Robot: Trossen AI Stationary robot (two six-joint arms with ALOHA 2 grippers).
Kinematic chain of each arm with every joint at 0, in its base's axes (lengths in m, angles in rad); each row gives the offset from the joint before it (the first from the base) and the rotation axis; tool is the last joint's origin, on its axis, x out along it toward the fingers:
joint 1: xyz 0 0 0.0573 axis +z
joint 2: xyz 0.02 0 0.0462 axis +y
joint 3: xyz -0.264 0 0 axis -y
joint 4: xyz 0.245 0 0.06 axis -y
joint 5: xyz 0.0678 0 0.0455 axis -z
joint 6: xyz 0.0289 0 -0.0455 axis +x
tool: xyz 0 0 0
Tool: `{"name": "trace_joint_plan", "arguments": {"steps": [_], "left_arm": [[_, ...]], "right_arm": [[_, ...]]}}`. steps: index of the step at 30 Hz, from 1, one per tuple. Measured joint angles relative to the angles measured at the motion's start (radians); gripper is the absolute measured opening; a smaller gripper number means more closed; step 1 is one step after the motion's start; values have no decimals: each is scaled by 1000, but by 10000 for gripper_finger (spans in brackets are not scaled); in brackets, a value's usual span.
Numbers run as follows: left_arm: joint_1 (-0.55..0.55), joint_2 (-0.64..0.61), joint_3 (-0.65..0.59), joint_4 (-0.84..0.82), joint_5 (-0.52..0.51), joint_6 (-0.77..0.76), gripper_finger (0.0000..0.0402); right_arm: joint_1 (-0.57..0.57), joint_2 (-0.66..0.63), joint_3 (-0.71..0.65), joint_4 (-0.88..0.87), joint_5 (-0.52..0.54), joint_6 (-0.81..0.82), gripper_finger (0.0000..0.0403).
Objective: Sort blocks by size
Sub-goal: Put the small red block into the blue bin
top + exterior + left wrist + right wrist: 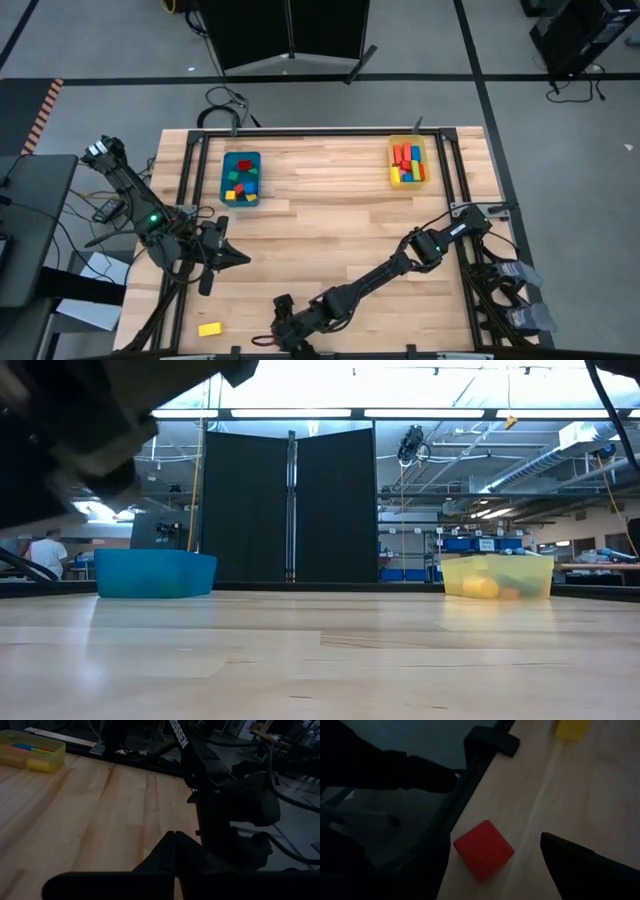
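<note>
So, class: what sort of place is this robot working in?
Probably a robotics lab or workshop: a black partition screen, exposed ceiling ducts, and shelves of blue storage bins behind the wooden table.

There are two bins on the table: one blue bin (241,178) and one yellow bin (408,162). Both hold several blocks, but the exact number in each cannot be counted. Outside the bins I count two loose blocks: one yellow block (209,329) near the front edge of the table, and one red cube (483,849) at the table edge. Two robot arms are present.
</note>
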Motion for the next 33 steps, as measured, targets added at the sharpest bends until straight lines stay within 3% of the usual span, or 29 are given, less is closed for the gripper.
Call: {"name": "trace_joint_plan", "arguments": {"steps": [33], "left_arm": [[0,0,0,0,0,-1,13]], "right_arm": [[-25,50,0,30,-109,-78,276]]}}
